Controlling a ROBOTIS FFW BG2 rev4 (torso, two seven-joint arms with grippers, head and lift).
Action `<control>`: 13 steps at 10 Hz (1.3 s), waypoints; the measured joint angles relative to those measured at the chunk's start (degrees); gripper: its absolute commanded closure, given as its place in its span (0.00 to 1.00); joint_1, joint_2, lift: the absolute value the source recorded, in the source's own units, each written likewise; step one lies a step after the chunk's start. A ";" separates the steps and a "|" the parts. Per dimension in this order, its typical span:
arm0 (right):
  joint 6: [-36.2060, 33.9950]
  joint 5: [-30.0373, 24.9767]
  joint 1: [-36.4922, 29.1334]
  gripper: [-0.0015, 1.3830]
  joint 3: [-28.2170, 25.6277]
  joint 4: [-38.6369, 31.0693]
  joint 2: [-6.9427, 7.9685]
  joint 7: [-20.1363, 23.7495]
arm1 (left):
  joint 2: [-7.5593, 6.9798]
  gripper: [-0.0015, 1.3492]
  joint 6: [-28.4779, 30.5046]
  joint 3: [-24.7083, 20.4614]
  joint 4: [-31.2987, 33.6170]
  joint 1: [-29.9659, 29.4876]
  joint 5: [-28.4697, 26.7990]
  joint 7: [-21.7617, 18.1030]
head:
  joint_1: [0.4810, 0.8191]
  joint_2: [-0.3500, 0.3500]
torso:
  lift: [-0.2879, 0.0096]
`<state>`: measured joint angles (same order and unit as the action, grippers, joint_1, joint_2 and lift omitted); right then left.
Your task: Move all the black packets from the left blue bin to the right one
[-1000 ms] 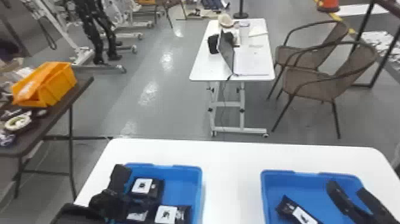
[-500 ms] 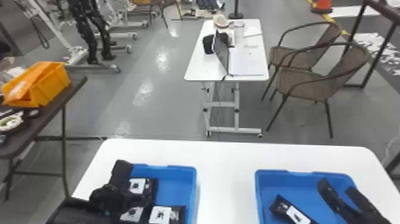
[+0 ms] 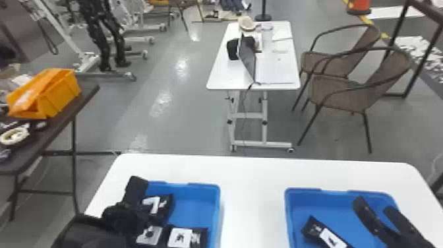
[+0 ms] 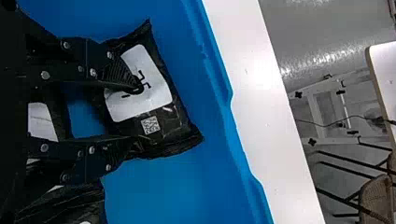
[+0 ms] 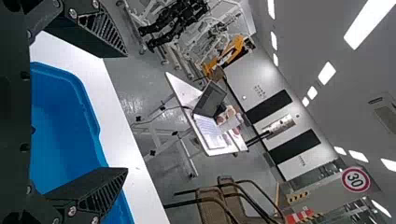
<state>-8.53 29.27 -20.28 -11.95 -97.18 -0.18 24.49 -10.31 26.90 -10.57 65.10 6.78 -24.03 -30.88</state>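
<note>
Over the left blue bin (image 3: 201, 188) my left gripper (image 3: 141, 206) reaches down at the rearmost black packet (image 3: 164, 206). Two more packets lie nearer, one (image 3: 148, 234) partly behind the arm, another (image 3: 180, 237) to its right. In the left wrist view, my left gripper (image 4: 140, 114) has its fingers apart, one over the white label of the packet (image 4: 166, 114), the other by its edge. My right gripper (image 3: 374, 205) hangs open over the right blue bin (image 3: 336, 194), right of a black packet (image 3: 324, 232). The right wrist view shows my right gripper (image 5: 126, 112) with nothing between its fingers.
Both bins stand on a white table (image 3: 252, 191), with a gap of tabletop between them. A dark side table (image 3: 62, 115) with an orange bin (image 3: 61, 95) is at the left. Farther off are a small white table (image 3: 277, 71) and wicker chairs (image 3: 342, 95).
My left gripper has shifted slightly right and covers more of the rearmost packet. The head view has swung a little. The right gripper keeps its place over the bin.
</note>
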 measured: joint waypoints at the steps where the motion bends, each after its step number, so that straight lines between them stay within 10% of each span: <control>1: 0.00 0.12 0.05 0.11 0.00 0.20 0.00 0.10 | -0.12 0.61 0.60 0.08 -0.35 0.40 -0.44 -1.74 | 0.63 0.71 | 0.97; 7: 0.00 0.88 0.40 0.11 0.00 1.32 0.00 1.34 | 0.38 0.62 -5.10 1.00 0.64 -0.02 0.97 -7.93 | 0.63 0.64 | 0.97; 8: 0.00 0.95 0.42 0.11 0.00 1.43 0.00 1.37 | 0.35 0.95 -5.26 1.53 0.65 -0.10 0.48 -8.14 | 0.63 0.63 | 0.97; 13: 0.00 1.33 0.32 0.11 0.00 1.57 0.00 1.58 | 0.57 0.90 -6.16 0.55 1.09 -1.13 0.28 -7.75 | 0.63 0.64 | 0.97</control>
<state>-8.52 30.61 -19.96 -11.95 -95.61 -0.18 26.07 -9.74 20.74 -10.01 66.18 5.64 -23.76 -38.64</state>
